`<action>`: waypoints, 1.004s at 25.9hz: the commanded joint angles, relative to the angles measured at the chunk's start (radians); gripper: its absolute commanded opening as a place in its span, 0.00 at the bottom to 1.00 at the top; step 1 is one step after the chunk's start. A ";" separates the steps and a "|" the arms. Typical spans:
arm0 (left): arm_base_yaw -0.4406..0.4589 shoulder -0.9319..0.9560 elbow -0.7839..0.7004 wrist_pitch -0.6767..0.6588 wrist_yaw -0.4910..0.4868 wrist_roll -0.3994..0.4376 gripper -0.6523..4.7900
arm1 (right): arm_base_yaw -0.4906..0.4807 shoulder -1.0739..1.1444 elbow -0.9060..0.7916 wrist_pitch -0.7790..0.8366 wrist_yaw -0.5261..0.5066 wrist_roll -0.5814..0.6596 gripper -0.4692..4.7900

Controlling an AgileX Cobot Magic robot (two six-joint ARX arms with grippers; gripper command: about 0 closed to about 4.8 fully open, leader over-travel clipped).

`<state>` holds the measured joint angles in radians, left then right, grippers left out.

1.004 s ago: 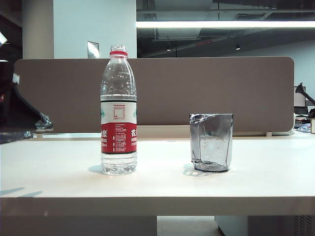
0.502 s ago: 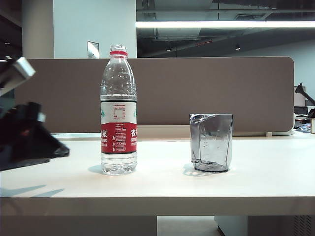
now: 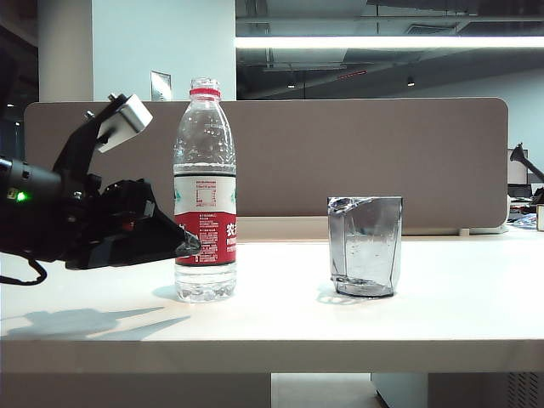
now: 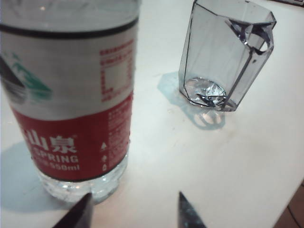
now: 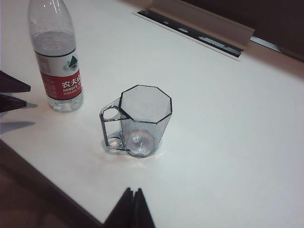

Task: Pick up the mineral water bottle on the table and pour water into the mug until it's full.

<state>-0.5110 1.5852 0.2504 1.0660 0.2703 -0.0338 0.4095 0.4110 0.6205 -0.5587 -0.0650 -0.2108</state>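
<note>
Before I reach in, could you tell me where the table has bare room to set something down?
The table is bare right of the mug, and between mug and mineral water bottle. Left of the bottle is crowded: the open left gripper is beside its label. The shut right gripper hangs over the near edge.

A clear plastic mineral water bottle [image 3: 205, 189], uncapped, with a red neck ring and a white-and-red label, stands upright on the white table [image 3: 280, 319], holding clear water [image 5: 55, 42] up to its shoulder. Well apart to its right in the exterior view stands the mug [image 3: 365, 246], smoky-grey, faceted, transparent, with a handle [image 5: 111, 128], upright and apparently empty.
</note>
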 commanded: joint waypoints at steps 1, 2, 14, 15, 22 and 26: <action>0.002 -0.002 0.001 0.022 -0.002 0.023 1.00 | 0.001 -0.002 0.004 0.017 0.003 -0.003 0.10; 0.002 -0.002 0.001 0.023 -0.007 0.023 1.00 | 0.001 -0.002 0.004 0.017 0.003 -0.003 0.10; 0.002 -0.002 0.001 0.029 -0.032 -0.031 1.00 | 0.001 -0.002 0.004 0.017 0.003 -0.004 0.10; 0.002 -0.002 0.001 0.023 -0.051 -0.030 1.00 | 0.001 -0.002 0.004 0.017 0.003 -0.004 0.10; 0.002 -0.001 0.005 0.068 -0.180 -0.026 1.00 | 0.001 -0.002 0.004 0.017 0.003 -0.004 0.10; 0.002 0.014 0.029 0.108 -0.136 -0.024 1.00 | 0.001 -0.002 0.004 0.017 0.003 -0.004 0.10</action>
<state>-0.5098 1.5951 0.2695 1.1561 0.1043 -0.0605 0.4095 0.4107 0.6205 -0.5587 -0.0628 -0.2108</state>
